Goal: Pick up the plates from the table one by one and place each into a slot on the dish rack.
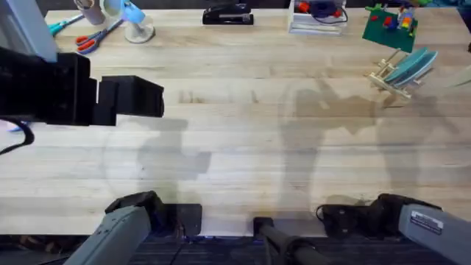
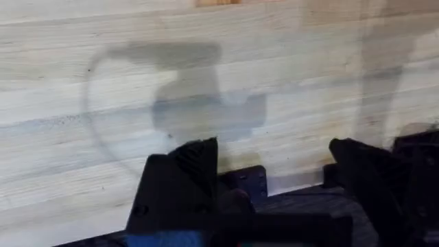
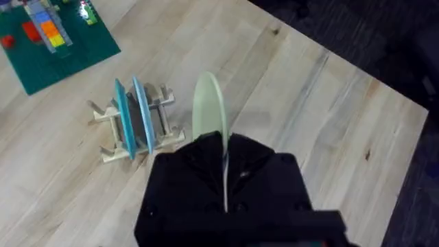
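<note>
A pale cream-yellow plate [image 3: 208, 110] stands edge-on in my right gripper [image 3: 225, 147], which is shut on its lower rim and holds it above the table [image 3: 322, 116]. Just beside it is the dish rack [image 3: 163, 134], a small pale wooden frame with two light blue plates [image 3: 123, 123] upright in its slots. From overhead the dish rack [image 1: 388, 77] and its blue plates [image 1: 412, 65] sit at the far right of the table [image 1: 243, 140]. My left arm [image 1: 73, 92] hangs large and dark high over the left side. My left gripper [image 2: 274, 171] is open with nothing in it.
A green toy-brick board [image 1: 390, 26] lies behind the rack. Along the back edge are a black stapler [image 1: 228, 15], a white tray [image 1: 318, 18], scissors [image 1: 96, 37] and a blue-and-white holder [image 1: 136, 22]. The table's right edge runs close to the rack.
</note>
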